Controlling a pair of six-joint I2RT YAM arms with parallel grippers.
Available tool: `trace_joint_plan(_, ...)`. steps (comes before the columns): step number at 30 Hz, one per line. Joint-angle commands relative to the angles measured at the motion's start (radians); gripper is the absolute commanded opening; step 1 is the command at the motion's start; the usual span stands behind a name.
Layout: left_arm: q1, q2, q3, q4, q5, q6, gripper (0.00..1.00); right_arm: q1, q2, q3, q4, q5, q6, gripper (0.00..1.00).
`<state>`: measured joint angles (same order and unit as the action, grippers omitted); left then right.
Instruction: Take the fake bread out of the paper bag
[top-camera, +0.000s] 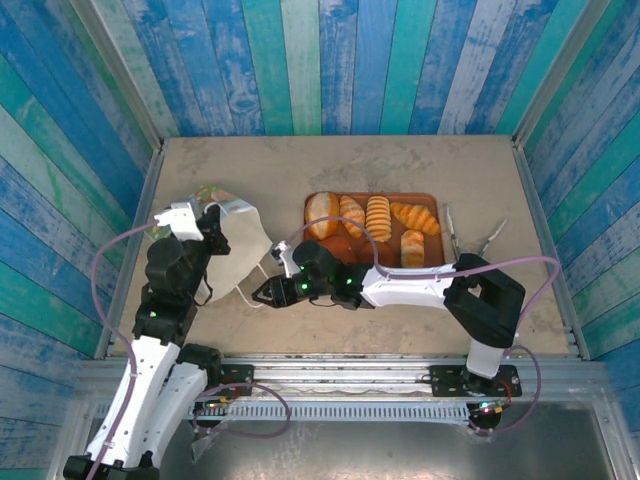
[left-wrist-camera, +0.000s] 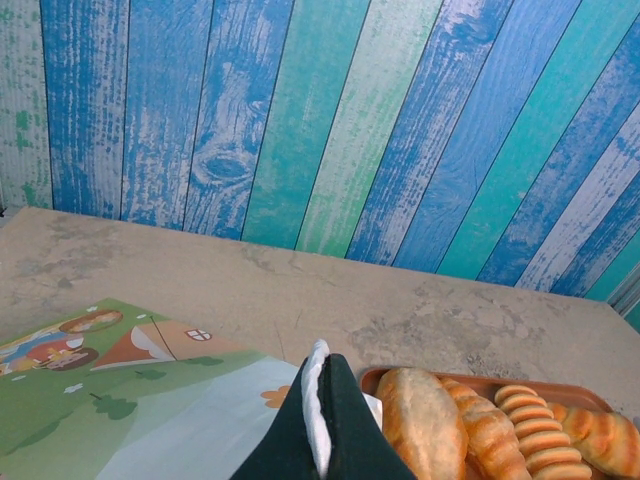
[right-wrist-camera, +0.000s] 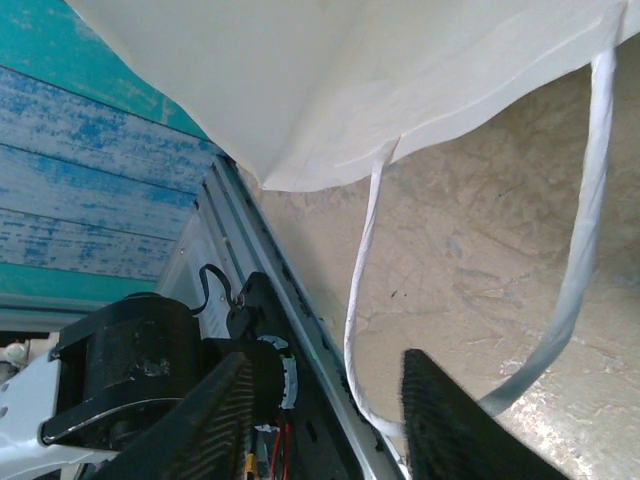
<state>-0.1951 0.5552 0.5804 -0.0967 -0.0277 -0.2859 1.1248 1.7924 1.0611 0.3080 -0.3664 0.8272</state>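
Table: sandy beige top, mottled and scuffed.
Tray: orange-brown rectangle, sitting just right of the table's centre.
Tongs: metal, lying flat just beside the tray, toward the table's right edge.
Walls: blue and green painted planks, closing off three sides.

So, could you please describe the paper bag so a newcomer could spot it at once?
On the sandy tabletop, look left of the brown tray of fake bread. The paper bag lies there, pinched by the left gripper: the only white paper thing, with loop handles and a green picture.
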Motion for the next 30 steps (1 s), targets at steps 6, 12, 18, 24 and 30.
trace_joint_plan(6, 0.006, 0.0, -0.013, 0.013, -0.003, -0.002, 0.0, 0.008, -0.017, 0.026, -0.062, 0.038, -0.059, 0.27)
trace_joint_plan(12, 0.006, -0.001, -0.013, 0.014, -0.003, -0.007, 0.01, 0.008, -0.051, 0.033, -0.104, 0.073, -0.097, 0.25)
trace_joint_plan(18, 0.007, -0.003, -0.014, 0.015, 0.0, -0.012, 0.01, 0.007, -0.069, 0.046, -0.13, 0.095, -0.12, 0.24)
trace_joint_plan(24, 0.007, -0.005, -0.014, 0.016, 0.005, -0.013, 0.01, 0.001, -0.085, 0.059, -0.15, 0.111, -0.139, 0.24)
trace_joint_plan(30, 0.006, 0.002, -0.012, 0.05, 0.022, -0.034, 0.0, -0.015, -0.108, 0.076, -0.191, 0.127, -0.172, 0.24)
